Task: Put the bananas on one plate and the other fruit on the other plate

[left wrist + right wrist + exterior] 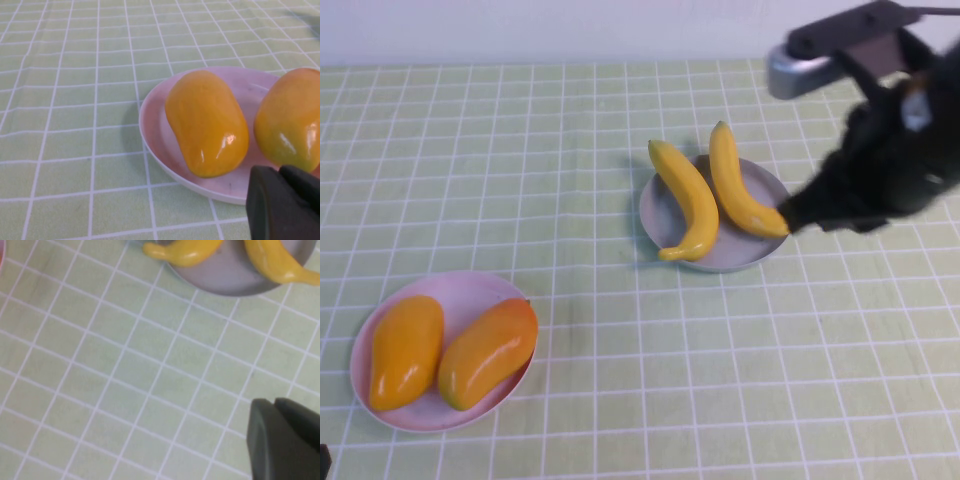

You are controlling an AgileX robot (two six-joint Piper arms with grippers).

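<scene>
You see the right arm [895,150] as a bulky matte-black mass above the grey plate [665,215], with a small white patch and a silver-grey rounded joint. Each wrist view shows you dark, smooth, round-edged fingers pressed together: right gripper [276,407], left gripper [277,175].

A: Where is there room to pass?
B: On the checked cloth [590,180] between the pink plate [380,330] and the grey plate [660,215], and along its far-left side.
A: And what blocks?
B: The right gripper [790,215], fingers together, at the grey plate's right rim; the left gripper [282,200], closed, beside the pink plate.
</scene>
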